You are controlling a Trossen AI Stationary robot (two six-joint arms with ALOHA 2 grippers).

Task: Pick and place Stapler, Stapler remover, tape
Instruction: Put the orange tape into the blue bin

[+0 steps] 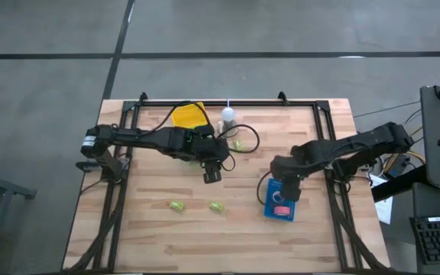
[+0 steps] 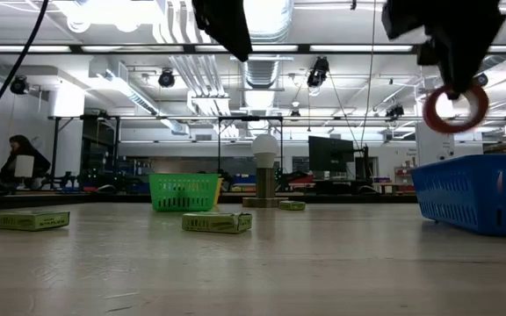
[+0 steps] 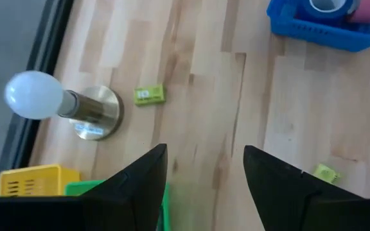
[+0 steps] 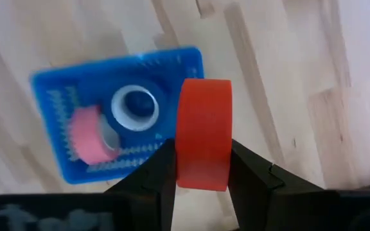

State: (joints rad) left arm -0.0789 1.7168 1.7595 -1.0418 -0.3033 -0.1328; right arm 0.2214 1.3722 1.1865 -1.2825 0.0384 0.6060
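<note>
Red tape roll (image 4: 203, 133) was clamped in the right gripper's (image 4: 201, 168) jaws above the blue basket (image 4: 47, 83); left gripper (image 3: 204, 176), jaws apart, hovered well away from that basket.

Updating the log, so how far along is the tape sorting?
Done: a blue tape roll and a pink-red one lie in the blue tray. In hand: the right claw holds a red roll above the table beside the tray. Left: dropping it in. The left claw hangs open and empty.
</note>
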